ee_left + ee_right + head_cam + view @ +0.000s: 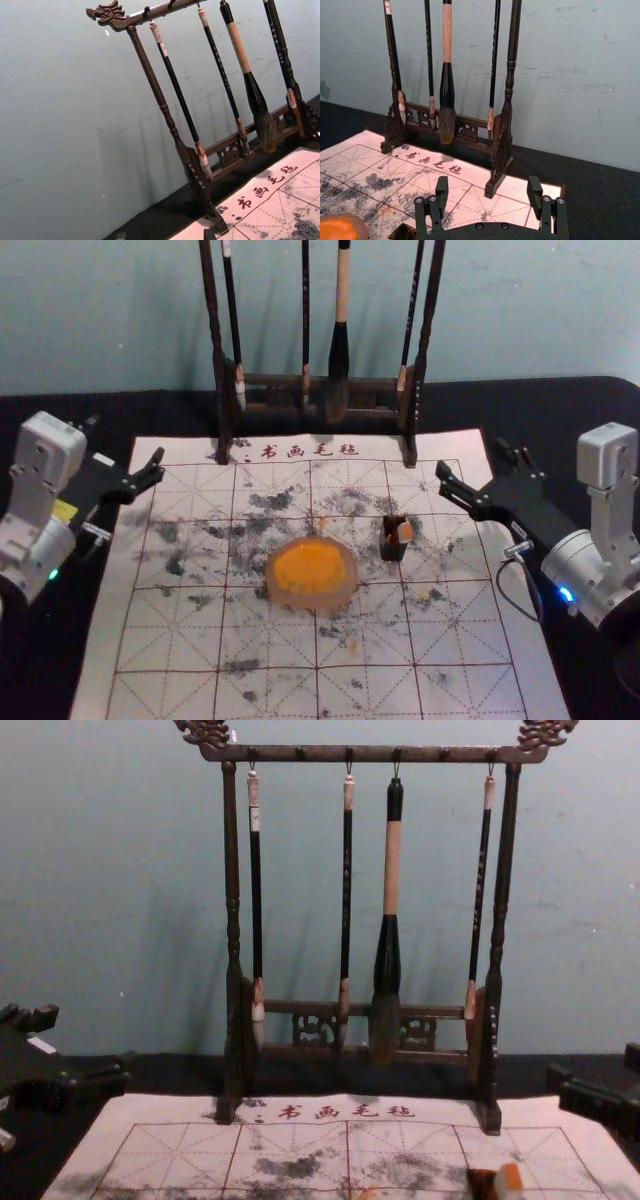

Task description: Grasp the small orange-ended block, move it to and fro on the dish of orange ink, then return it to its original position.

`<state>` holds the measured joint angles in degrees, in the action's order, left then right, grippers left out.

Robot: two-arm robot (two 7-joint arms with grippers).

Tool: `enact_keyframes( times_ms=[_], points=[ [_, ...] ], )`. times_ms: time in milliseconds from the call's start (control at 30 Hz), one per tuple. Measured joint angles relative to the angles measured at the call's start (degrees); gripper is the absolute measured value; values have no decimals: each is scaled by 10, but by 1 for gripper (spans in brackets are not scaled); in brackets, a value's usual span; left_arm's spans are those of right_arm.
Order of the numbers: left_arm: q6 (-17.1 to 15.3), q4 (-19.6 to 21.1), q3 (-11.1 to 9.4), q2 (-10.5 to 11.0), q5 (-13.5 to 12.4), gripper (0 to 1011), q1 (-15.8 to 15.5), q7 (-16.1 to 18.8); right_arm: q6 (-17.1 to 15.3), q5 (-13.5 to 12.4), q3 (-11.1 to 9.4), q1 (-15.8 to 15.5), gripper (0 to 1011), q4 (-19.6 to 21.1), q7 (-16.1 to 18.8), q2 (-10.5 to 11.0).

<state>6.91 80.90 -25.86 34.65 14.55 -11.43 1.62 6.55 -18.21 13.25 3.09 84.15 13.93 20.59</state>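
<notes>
Orange-ended block (pixel 404 532): we see it in the small dark box (pixel 392 550), orange end up, near the box's right side in the head view; no gripper touches it.
Dish (pixel 290 600): it sits on the mat (pixel 165 650) to the left of the box and a little nearer to us, the two apart; orange ink (pixel 308 568) covers most of its middle.
Right gripper (pixel 472 458): we have it released, its fingers spread with nothing between them; it hangs over the right part of the mat, beyond the box and to its right, well apart from the block.
Left gripper (pixel 126 440): this one is released too, fingers parted and holding nothing; we find it over the far left corner of the mat, well away from the dish.
Mat: pale, ruled with red squares and dashed lines, blotched with dark smudges and a few orange ones; we see a row of red characters (pixel 310 451) near its far edge.
Brush rack (pixel 232 920): dark carved wood, upright, its feet on the far part of the mat.
Brushes: four hang tips down from the rack's top bar; we pick out a thick one (pixel 392 870), third from the left.
Worktop (pixel 560 400): black, under the mat.
</notes>
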Motion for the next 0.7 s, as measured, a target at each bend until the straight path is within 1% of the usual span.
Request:
enact_keyframes(
  times_ms=[700],
  points=[
    [0,0,0,0,0,1001,0,0,-1,-1,0,0,1003,1,0,0]
  ],
)
